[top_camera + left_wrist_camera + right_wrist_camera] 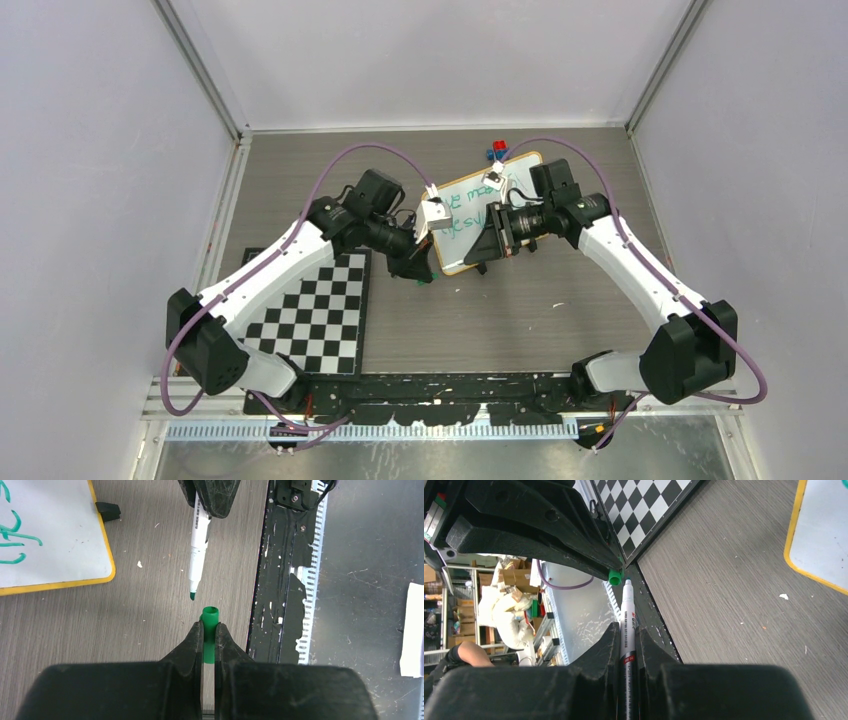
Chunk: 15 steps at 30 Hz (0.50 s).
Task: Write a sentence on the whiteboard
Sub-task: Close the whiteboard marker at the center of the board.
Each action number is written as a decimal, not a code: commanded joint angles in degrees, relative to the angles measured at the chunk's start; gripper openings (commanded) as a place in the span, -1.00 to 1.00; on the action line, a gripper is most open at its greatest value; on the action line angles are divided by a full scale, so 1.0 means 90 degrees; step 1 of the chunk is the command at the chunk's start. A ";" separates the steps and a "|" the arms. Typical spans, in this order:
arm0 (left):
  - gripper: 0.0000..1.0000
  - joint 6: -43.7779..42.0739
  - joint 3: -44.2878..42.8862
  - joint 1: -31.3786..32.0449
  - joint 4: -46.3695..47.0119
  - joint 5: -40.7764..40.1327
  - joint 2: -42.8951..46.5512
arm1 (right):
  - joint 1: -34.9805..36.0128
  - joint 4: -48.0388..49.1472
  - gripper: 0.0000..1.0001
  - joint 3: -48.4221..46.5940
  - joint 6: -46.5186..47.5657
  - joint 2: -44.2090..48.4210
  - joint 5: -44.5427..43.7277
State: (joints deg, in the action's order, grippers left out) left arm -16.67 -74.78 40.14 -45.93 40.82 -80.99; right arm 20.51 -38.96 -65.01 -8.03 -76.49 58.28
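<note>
The whiteboard (462,195) lies mid-table with a yellow frame, and part of the sentence (466,224) shows on it in green. The arms cover the rest. Its corner (55,540) carries green strokes (15,535) in the left wrist view. My left gripper (209,627) is shut on a green cap (210,615), whose open end faces the marker. My right gripper (627,630) is shut on the white marker (628,605). The marker (199,545) points its green tip at the cap, a small gap apart. Both grippers (420,268) (480,258) meet just in front of the board.
A black-and-white checkerboard mat (315,310) lies front left. Small red and blue items (496,151) sit behind the board. A black rail (430,385) runs along the near edge. One black foot (108,511) of the board rests on the grey tabletop.
</note>
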 commanded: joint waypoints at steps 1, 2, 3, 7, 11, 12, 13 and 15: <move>-1.00 0.0015 -0.0124 -0.0007 0.0044 0.0247 0.0083 | 0.0086 -0.0086 -0.99 -0.0244 0.0194 0.0051 0.0213; -1.00 0.0016 -0.0114 -0.0007 0.0049 0.0263 0.0090 | 0.0097 -0.0099 -0.99 -0.0247 0.0207 0.0051 0.0214; -1.00 0.0016 -0.0114 -0.0007 0.0054 0.0278 0.0085 | 0.0110 -0.0104 -0.99 -0.0255 0.0216 0.0051 0.0209; -1.00 -0.0022 -0.0106 -0.0007 0.0055 0.0278 0.0084 | 0.0122 -0.0107 -0.99 -0.0286 0.0219 0.0032 0.0223; -1.00 -0.0022 -0.0039 -0.0006 0.0092 0.0279 0.0107 | 0.0140 -0.0095 -0.99 -0.0284 0.0213 0.0022 0.0204; -1.00 -0.0024 -0.0026 -0.0007 0.0101 0.0278 0.0113 | 0.0140 -0.0095 -0.99 -0.0286 0.0204 0.0031 0.0217; -1.00 -0.0032 -0.0010 -0.0004 0.0103 0.0267 0.0098 | 0.0136 -0.0095 -0.99 -0.0295 0.0205 0.0032 0.0235; -1.00 -0.0034 0.0014 -0.0007 0.0121 0.0255 0.0109 | 0.0151 -0.0092 -0.99 -0.0296 0.0189 0.0032 0.0280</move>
State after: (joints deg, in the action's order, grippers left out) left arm -16.71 -74.76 40.14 -45.91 41.65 -80.99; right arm 21.39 -39.97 -65.17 -7.18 -76.51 58.83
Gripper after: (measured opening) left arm 0.039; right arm 0.171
